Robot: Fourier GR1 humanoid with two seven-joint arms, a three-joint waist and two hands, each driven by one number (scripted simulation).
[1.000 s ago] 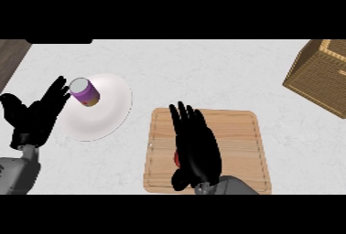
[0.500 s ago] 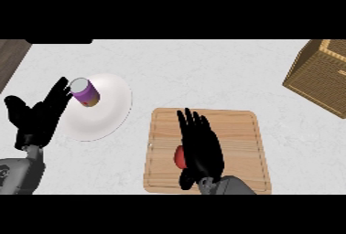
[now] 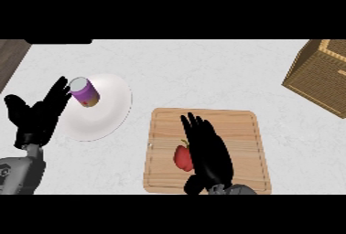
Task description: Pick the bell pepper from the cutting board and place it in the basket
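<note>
You are looking at one wooden cutting board [image 3: 233, 137] carrying one red bell pepper [image 3: 181, 156]. To its left, one white plate [image 3: 108, 116] is holding one purple can [image 3: 86, 93], and up to its right one wicker basket [image 3: 321, 75] is standing. Two black hands are showing: one left hand [image 3: 37, 116] left of the board, one right hand [image 3: 209, 153] over it.

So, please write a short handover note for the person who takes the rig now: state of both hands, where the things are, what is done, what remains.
Right hand: open, fingers straight, over the light wooden cutting board, holding nothing.
Left hand: open, resting at the view's left beside the round white plate.
The red bell pepper lies on the board, partly hidden by the right hand. The brown wicker basket stands at the upper right, apart from the board. A purple can sits on the plate.
Done: nothing is grasped yet.
Left: grasp the pepper, carry it to the basket, release it inside.
</note>
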